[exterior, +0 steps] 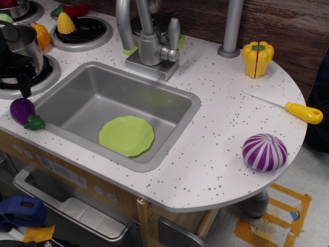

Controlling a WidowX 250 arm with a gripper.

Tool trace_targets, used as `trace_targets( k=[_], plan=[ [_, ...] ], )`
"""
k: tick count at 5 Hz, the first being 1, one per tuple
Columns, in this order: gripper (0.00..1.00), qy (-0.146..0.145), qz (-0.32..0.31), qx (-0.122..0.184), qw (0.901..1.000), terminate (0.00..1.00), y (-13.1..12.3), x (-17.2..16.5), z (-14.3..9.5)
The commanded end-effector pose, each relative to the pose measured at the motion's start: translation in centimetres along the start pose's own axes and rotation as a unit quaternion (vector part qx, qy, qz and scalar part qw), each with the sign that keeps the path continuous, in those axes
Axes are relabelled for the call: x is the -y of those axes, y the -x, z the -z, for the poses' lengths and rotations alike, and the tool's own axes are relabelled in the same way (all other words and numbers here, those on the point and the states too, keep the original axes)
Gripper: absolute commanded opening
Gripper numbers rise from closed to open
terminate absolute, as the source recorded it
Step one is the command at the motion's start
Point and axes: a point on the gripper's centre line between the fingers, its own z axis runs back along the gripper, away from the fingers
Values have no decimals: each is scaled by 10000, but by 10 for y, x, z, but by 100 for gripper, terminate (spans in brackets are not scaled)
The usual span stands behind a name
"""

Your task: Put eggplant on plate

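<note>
While the eggplant point(23, 112) lies on the tabletop point(216, 149) left of the sink point(175, 131), where the plate point(127, 135) sits, the gripper point(19, 77) is hard to read beside a metal pot point(23, 43).

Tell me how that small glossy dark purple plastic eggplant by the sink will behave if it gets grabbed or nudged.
The small glossy dark-purple plastic eggplant looks rigid, so it should hold its shape under squeeze. Its shiny, rounded skin may slip between fingers. Lying on its side on the speckled white countertop, it could roll when pushed, though the green leafy stem cap probably limits that.
</note>
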Motion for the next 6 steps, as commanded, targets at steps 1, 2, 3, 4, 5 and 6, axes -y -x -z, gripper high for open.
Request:
trace_targets(
  k=[1, 2, 3, 4, 5, 6],
  plan=[
    [100, 101, 57, 127, 9999, 0, -7, -11, 3],
    [100, 199, 84, 91, 9997, 0, -3, -10, 12],
    [100, 283, 112, 44, 9995, 0, 0, -9, 18],
    [100, 377, 124, 41, 9992, 0, 1, -7, 25],
    [100, 460, 112, -12, 9989, 0, 1, -8, 30],
    [100, 509, 95, -15, 9987, 0, 1, -7, 34]
  ],
)
